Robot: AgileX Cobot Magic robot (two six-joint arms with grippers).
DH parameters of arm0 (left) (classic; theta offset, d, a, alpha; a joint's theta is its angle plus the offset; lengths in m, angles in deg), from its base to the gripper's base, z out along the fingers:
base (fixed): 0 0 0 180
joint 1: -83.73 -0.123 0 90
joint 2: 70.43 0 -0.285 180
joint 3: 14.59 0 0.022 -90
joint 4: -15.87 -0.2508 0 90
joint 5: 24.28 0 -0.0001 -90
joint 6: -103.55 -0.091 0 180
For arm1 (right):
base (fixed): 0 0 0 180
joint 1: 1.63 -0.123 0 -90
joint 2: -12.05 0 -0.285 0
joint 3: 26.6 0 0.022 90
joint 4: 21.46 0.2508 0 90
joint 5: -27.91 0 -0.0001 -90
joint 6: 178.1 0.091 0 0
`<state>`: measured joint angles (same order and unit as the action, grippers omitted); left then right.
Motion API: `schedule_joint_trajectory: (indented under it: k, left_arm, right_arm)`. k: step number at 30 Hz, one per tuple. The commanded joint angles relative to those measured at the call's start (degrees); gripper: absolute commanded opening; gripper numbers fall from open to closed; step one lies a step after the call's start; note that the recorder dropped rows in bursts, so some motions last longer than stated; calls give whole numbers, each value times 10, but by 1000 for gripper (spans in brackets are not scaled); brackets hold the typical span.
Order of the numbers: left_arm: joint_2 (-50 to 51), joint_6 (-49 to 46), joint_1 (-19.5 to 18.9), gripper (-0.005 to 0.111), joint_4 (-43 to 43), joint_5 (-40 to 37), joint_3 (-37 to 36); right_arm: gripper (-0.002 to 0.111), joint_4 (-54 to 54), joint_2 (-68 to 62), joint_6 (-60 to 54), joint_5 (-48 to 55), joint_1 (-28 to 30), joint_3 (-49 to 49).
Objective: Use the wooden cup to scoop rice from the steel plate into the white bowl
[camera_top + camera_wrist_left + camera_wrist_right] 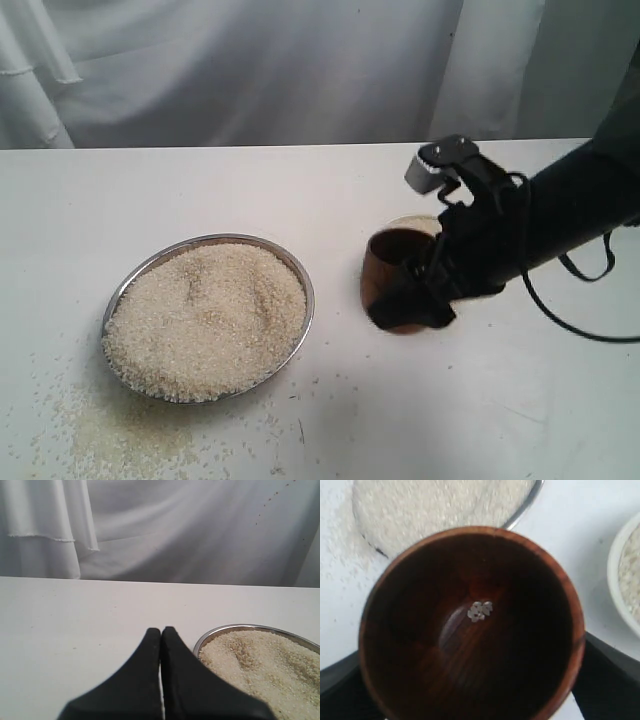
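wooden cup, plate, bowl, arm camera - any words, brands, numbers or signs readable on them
None: no text can be read in any view.
The wooden cup, steel plate and white bowl show no print.
The pale speck in the cup's bottom is not lettering; it looks like a few grains.
The grey camera housing above the cup shows no legible label.

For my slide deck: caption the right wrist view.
Right gripper holds the wooden cup, a few rice grains inside, steel plate and white bowl nearby.
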<state>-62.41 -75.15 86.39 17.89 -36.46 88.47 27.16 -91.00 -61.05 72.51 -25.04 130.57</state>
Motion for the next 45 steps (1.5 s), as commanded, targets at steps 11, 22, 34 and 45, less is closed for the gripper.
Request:
schedule_joint_trajectory:
  k: [11,22,34,45]
  left_arm:
    - [-2,-1,2,0,0,3,-3]
    - [-2,-1,2,0,0,3,-3]
    - [-2,-1,2,0,0,3,-3]
    - [-2,-1,2,0,0,3,-3]
  right_arm:
    - [65,152,-8,-271,-176,-29,-141]
    - [92,179,-8,-273,-205,-29,-149]
    - [73,184,116,-188,-293,-27,-101]
    - [0,188,122,241,-301,238,-101]
